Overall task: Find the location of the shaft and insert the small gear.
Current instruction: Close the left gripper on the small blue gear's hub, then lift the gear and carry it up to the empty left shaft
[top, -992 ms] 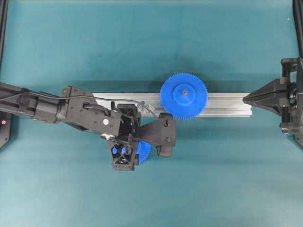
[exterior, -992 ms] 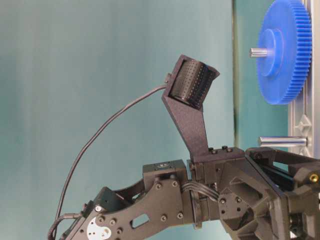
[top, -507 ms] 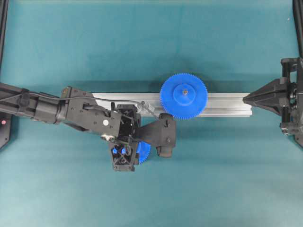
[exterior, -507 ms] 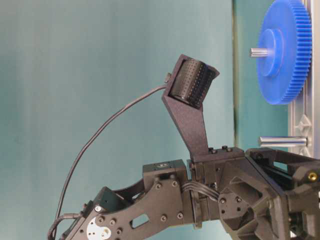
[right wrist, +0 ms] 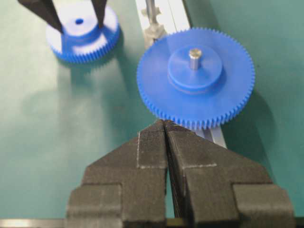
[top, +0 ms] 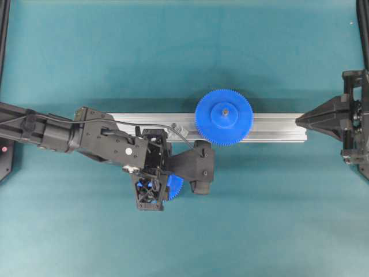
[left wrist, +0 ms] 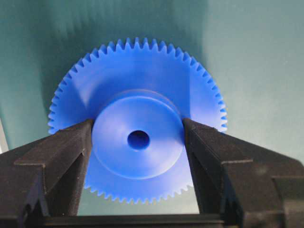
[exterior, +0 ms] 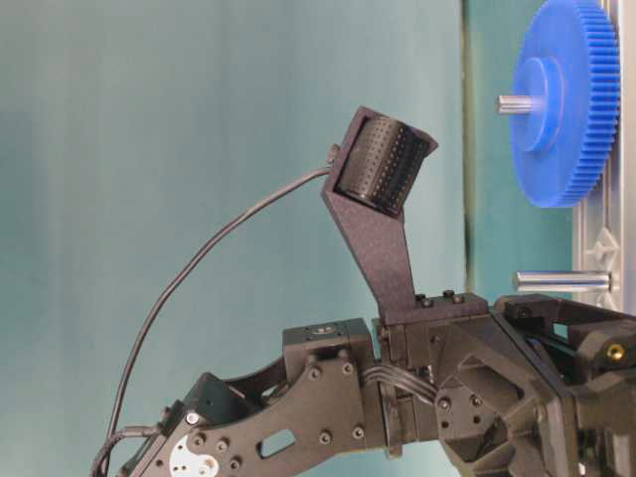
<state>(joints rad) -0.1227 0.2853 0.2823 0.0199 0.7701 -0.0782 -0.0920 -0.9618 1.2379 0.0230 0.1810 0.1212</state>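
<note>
The small gear (left wrist: 137,107), blue with a raised hub and a centre hole, lies flat on the teal mat just in front of the beam. My left gripper (left wrist: 137,122) points down over it, and both black fingers (left wrist: 71,147) touch the hub's sides. From overhead only the gear's rim (top: 176,186) peeks out from under the left gripper (top: 150,187). The shaft (right wrist: 151,9), a thin grey pin on a faceted base, stands free on the beam left of the big gear; the table-level view also shows this shaft (exterior: 561,281). My right gripper (right wrist: 165,122) is shut and empty, its tip at the beam's right end.
A wider blue gear (top: 223,117) sits on its own pin on the long ribbed aluminium beam (top: 277,127). The left wrist camera mount (top: 199,167) overhangs the mat beside the beam. Black frame posts stand at the far edges.
The left jaws have narrowed from wide open until they touch the small gear's hub. The left arm shifted slightly. The right arm has not moved.
</note>
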